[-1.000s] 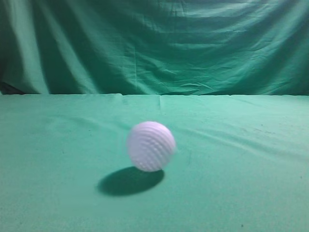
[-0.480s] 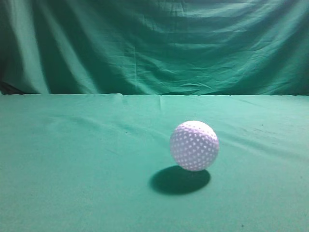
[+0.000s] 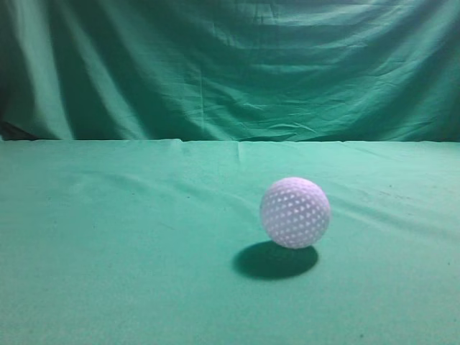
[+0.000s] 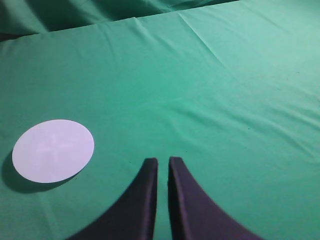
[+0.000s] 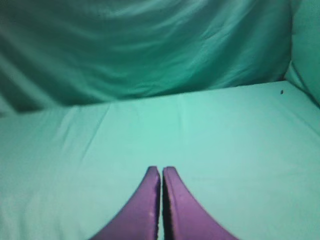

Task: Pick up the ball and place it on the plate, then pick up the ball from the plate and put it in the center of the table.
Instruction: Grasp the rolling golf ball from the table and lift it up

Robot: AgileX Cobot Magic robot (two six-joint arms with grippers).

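Ball (image 3: 295, 213) sits loose on the green cloth (image 3: 108, 273), right of centre and near, no plate visible beside it; left gripper (image 4: 162, 162) and right gripper (image 5: 161, 172) both nearly closed and empty, so approaching without opening risks nudging it into a roll.

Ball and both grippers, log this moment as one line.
ball: loose on table | plate: not in view | left gripper: shut, empty | right gripper: shut, empty
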